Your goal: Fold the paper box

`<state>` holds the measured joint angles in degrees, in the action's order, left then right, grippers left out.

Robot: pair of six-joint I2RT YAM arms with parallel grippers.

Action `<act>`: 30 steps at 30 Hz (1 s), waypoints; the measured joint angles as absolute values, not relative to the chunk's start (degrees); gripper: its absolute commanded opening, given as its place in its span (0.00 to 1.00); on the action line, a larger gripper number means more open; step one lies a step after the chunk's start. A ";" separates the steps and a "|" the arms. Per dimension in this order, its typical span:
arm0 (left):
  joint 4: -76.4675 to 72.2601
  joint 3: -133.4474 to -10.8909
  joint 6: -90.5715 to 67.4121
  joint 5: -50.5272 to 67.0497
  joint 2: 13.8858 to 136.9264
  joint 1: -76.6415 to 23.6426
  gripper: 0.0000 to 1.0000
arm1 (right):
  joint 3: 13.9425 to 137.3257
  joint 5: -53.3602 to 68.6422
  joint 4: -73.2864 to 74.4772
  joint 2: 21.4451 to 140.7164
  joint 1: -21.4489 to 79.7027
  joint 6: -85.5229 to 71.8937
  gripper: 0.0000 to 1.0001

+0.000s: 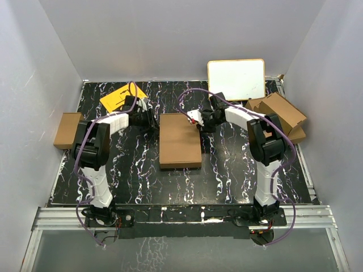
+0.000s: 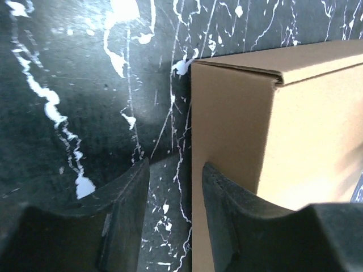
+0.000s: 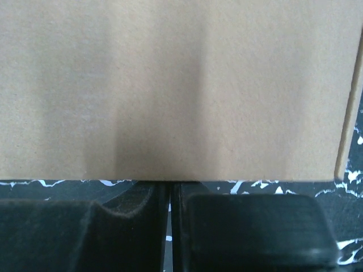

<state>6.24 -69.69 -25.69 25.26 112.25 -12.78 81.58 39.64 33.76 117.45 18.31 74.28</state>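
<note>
Right gripper (image 3: 170, 191) shut, empty, at edge of plain brown corrugated-cardboard paper box (image 1: 180, 141), centre of black marbled table (image 1: 232, 170). Left gripper (image 2: 176, 175) part-open, empty, beside its corner. Box looks closed; I reckon nrly done.

A yellow card (image 1: 122, 97), whiteboard (image 1: 236, 79) and small brown box (image 1: 67, 130) sit at the marbled table's (image 1: 227, 170) edges.

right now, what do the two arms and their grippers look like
Both the left arm and right arm alternate white shells with black joints. A purple cable loops along each. The left gripper and right gripper have matte black fingers; a red mark shows by the right one.
</note>
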 measured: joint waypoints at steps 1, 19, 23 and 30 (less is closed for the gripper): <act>7.38 -70.59 -24.95 24.34 112.33 -12.51 0.48 | 81.58 38.79 33.17 117.25 18.44 72.71 0.10; 8.95 -66.30 -24.21 24.47 72.05 -3.70 0.97 | 77.30 35.40 29.76 82.02 7.99 46.46 0.98; 7.49 -67.96 -28.27 26.48 63.94 -3.57 0.97 | 83.61 36.82 30.00 76.93 4.69 37.65 1.00; 11.20 -79.31 -32.14 27.07 62.15 -3.53 0.97 | 95.00 33.15 30.13 74.35 1.80 16.64 1.00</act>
